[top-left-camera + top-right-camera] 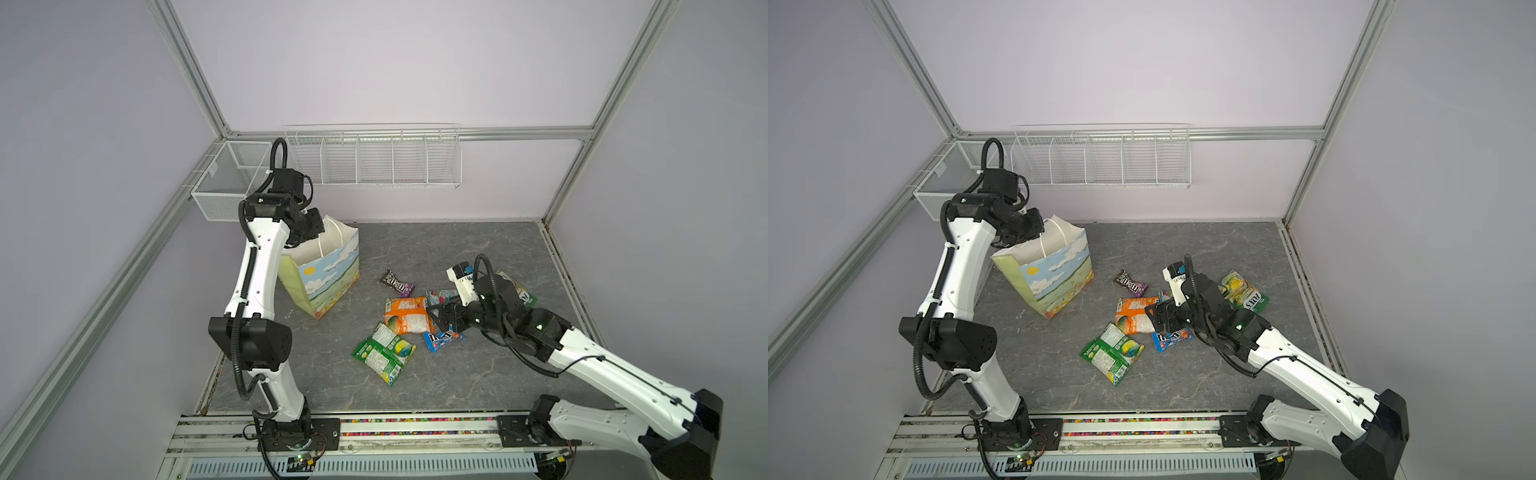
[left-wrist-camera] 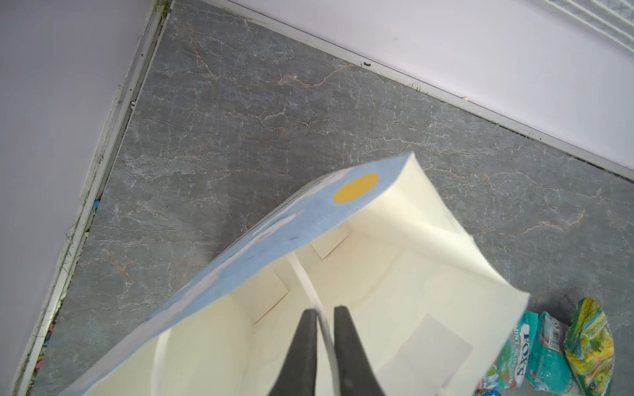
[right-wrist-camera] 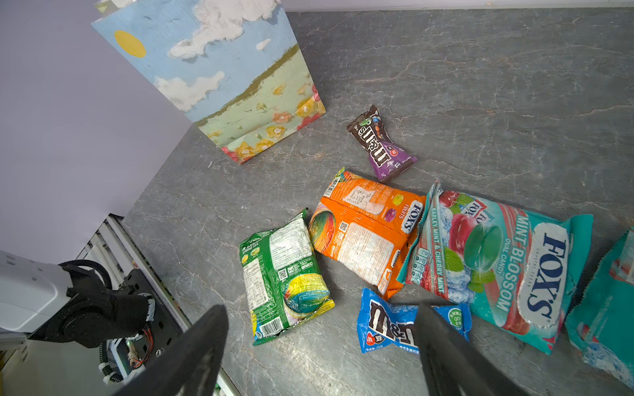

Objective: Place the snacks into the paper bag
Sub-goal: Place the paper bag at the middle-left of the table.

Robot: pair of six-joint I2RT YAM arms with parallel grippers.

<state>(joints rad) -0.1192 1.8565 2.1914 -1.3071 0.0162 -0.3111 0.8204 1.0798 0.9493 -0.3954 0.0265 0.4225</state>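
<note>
Paper bag point(image 1: 332, 270) upright at rear left of table point(image 1: 457, 249); left claw point(image 2: 324, 310) narrowly parted, white cord handle point(image 2: 300, 274) between jaws; right claw point(image 3: 320, 308) wide, over blue candy pack point(image 3: 384, 324); seven snacks point(image 1: 405, 316) on table.

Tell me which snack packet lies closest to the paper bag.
The small brown-purple M&M's pack. It lies on its own just beside the paper bag. The other six sit farther off.

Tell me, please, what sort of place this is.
Probably a robotics lab test cell: a silver aluminium-profile frame holds pale lilac wall panels around a grey marble-pattern tabletop, and two white-and-black robot arms are bolted to a front metal rail.
</note>
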